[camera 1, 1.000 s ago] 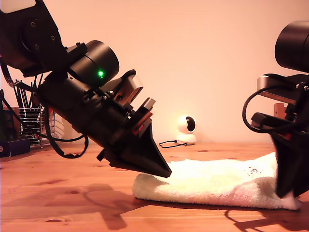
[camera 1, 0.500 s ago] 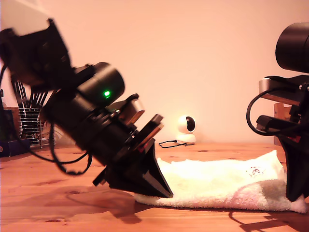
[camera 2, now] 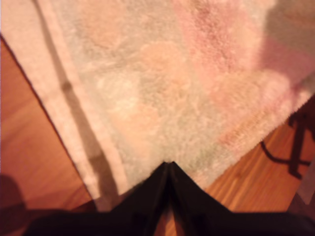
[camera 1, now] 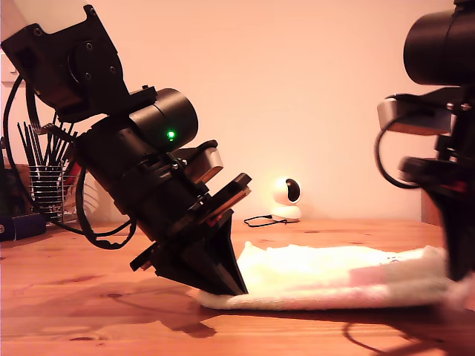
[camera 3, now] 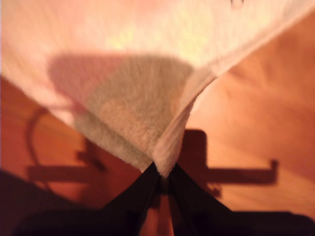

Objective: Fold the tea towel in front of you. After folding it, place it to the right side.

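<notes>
Towel [camera 1: 334,278] on table [camera 1: 89,297], in front of white camera [camera 1: 286,199]. My first gripper [camera 2: 169,164] and my second gripper [camera 3: 162,173] clamped on opposite towel corners, likely to carry fold evenly.

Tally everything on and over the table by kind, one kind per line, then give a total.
Tea towel: 1, folded, on the wooden table
Pincers: 2, my first gripper and my second gripper, each shut on a towel corner
Round white camera: 1
Wire holder of dark utensils: 1
Total: 5
</notes>
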Available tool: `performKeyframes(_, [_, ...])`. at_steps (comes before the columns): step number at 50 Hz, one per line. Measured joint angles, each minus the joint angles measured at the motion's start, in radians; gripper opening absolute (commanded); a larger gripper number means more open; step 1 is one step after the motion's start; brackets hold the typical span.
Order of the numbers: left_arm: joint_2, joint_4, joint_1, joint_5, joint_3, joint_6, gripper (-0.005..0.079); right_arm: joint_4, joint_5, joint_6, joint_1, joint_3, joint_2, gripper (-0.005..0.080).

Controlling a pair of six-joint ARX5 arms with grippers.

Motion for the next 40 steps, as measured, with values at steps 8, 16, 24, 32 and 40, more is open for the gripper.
performKeyframes(8, [-0.001,-0.005,0.015,0.0,0.0,0.006,-0.0021,-0.07,0.083,-0.023,-0.003,0.0,0.0,0.0131])
performKeyframes(16, [-0.001,-0.006,0.027,0.013,0.0,0.006,-0.0021,-0.069,0.081,-0.025,-0.008,0.007,0.0,0.016])
performKeyframes(24, [-0.001,-0.013,0.032,0.029,0.0,0.007,-0.0021,-0.11,0.013,-0.025,0.007,0.072,0.0,0.0159])
performKeyframes(32, [-0.001,-0.019,0.034,0.049,0.0,0.007,-0.0021,-0.114,-0.045,-0.061,0.076,0.184,-0.009,0.016])
performKeyframes(40, [0.0,-0.037,0.035,0.098,-0.004,0.005,-0.0021,-0.128,-0.079,-0.143,0.161,0.223,-0.032,0.0171])
